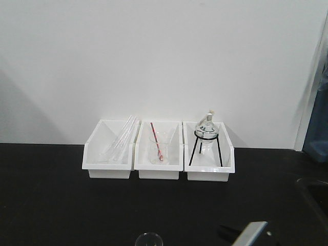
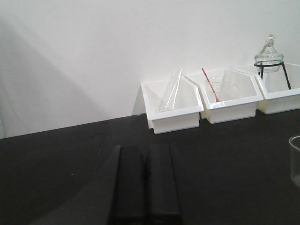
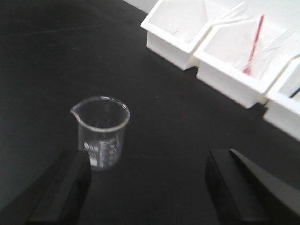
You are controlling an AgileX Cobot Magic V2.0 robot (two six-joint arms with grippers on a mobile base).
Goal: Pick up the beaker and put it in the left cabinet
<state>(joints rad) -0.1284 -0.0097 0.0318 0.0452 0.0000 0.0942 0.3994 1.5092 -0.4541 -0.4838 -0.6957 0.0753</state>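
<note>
The small clear beaker [image 3: 101, 132] stands upright on the black table, with its spout to the left and white marks on its side. My right gripper [image 3: 147, 161] is open and empty. Its left finger [image 3: 65, 187] is just in front of the beaker, and the beaker stands ahead of the jaws at their left side. The beaker's rim shows at the bottom of the front view [image 1: 148, 239] and at the right edge of the left wrist view [image 2: 295, 159]. My left gripper [image 2: 146, 150] is shut and empty, low over the table to the beaker's left. The left cabinet is out of view.
Three white bins stand in a row against the white wall. The left bin [image 1: 108, 154] holds glass tubes, the middle bin [image 1: 159, 154] a beaker with a red rod, and the right bin [image 1: 209, 154] a flask on a black tripod. A sink edge [image 1: 315, 192] is at right.
</note>
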